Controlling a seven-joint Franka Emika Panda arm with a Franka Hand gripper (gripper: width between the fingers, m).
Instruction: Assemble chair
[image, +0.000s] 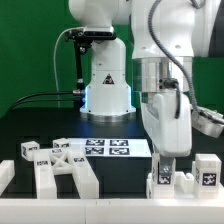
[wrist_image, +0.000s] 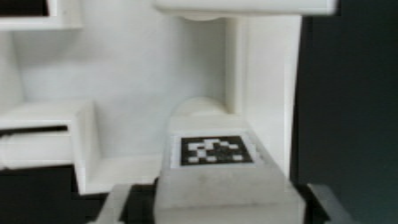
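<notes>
The gripper (image: 165, 163) stands low on the exterior view's right, its jaws clamped on a tagged white block (wrist_image: 217, 172). Other chair pieces (image: 207, 170) crowd just beside it on that view's right. Toward that view's left, bare black table (image: 120, 178) lies open between the gripper and the large chair frame (image: 62, 168). The marker board (image: 105, 148) lies behind that gap.

Only the wrist view shows the block filling the space between the dark fingers (wrist_image: 317, 200), with white walls close beyond. Only the exterior view shows the frame, the board and the open table.
</notes>
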